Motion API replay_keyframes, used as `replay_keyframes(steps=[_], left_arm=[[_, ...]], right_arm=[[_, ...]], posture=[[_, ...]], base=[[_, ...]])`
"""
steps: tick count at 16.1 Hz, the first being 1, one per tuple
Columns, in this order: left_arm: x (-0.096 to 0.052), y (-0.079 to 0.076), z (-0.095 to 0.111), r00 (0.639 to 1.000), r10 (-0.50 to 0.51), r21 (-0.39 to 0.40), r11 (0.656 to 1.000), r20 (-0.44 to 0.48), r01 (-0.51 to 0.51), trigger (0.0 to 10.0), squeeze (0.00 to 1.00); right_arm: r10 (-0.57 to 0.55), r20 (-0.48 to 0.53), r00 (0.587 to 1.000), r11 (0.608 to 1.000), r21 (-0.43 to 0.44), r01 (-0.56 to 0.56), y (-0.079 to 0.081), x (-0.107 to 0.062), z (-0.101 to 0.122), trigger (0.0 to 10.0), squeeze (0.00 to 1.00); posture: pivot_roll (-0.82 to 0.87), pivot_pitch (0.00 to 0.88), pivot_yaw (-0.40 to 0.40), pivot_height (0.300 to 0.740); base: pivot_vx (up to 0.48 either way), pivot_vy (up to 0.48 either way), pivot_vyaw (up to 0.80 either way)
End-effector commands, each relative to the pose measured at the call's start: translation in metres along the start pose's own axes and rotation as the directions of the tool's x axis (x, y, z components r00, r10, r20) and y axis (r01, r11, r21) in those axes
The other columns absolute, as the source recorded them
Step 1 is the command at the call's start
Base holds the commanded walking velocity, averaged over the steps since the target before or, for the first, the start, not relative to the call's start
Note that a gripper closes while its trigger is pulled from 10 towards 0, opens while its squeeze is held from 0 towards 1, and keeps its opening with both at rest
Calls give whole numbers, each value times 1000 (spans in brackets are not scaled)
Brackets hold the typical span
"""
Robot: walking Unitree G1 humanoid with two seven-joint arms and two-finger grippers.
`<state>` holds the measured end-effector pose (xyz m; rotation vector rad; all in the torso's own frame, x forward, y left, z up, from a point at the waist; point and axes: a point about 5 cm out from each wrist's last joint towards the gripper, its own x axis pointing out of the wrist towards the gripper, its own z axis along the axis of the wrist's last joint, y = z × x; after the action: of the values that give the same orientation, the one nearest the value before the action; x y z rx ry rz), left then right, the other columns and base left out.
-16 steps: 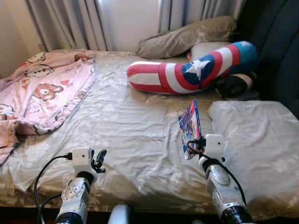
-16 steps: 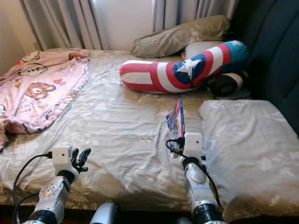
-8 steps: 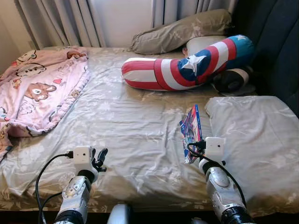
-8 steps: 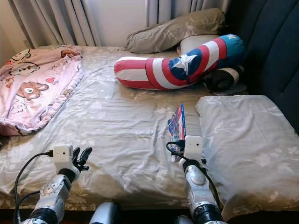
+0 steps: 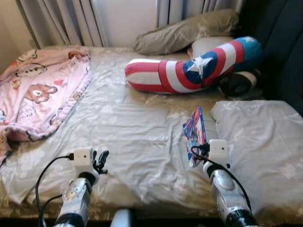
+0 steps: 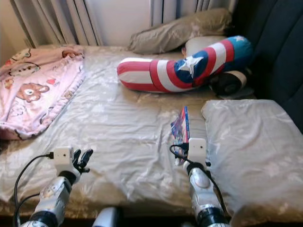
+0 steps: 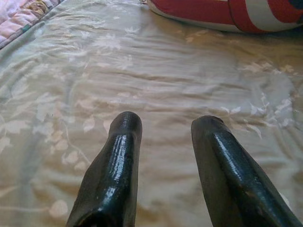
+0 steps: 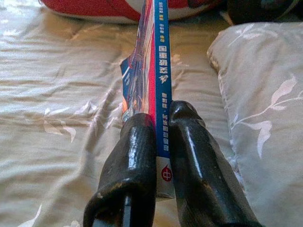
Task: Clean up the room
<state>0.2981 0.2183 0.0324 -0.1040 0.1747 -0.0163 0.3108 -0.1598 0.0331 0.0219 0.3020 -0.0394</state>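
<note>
A bed (image 5: 137, 127) covered with a grey-green leaf-patterned sheet is seen from its near edge. The right hand (image 8: 161, 142) is closed on a thin blue book (image 5: 195, 132), which is gripped by its spine edge between the two black fingers (image 8: 130, 165) and held upright on edge above the sheet. The book is positioned just beside the near pillow (image 5: 260, 142), on the side of it facing the middle of the bed. Printed characters are visible along the blue spine in the right wrist view; they cannot be read.

The left hand (image 7: 163, 165) is held over the near edge of the bed, well apart from the book. Its fingers are parted with bare sheet visible between them, and nothing is held.

A red, white and blue bolster cushion with a white star (image 5: 189, 71) is laid across the far half of the bed, beyond the book. A second, olive pillow (image 5: 184, 33) is propped behind the cushion, against the curtains (image 5: 71, 21). A pink cartoon-print blanket (image 5: 38, 90) is bunched on the far left part of the bed, well apart from the book.
</note>
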Motion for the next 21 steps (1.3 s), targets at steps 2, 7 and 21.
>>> replay_keyframes(steps=[2, 7, 21], left_arm=[[2, 0, 5, 1000, -1, -5, 1000, 9, 1, 10000, 0], [2, 1, 4, 1000, 2, 9, 1000, 2, -2, 10000, 0], [-13, 16, 5, 1000, -14, 64, 998, 5, 13, 10000, 0]], right_arm=[[-3, 49, 999, 1000, -8, 4, -2, 4, 12, 10000, 0], [4, 20, 1000, 1000, -16, -3, -6, 7, 10, 10000, 0], [92, -84, 992, 995, -13, -94, -5, 21, 14, 10000, 0]], posture=[[39, 51, 24, 630], [43, 64, 26, 630], [141, 170, 78, 630]], base=[[313, 0, 0], [0, 0, 0], [0, 0, 0]])
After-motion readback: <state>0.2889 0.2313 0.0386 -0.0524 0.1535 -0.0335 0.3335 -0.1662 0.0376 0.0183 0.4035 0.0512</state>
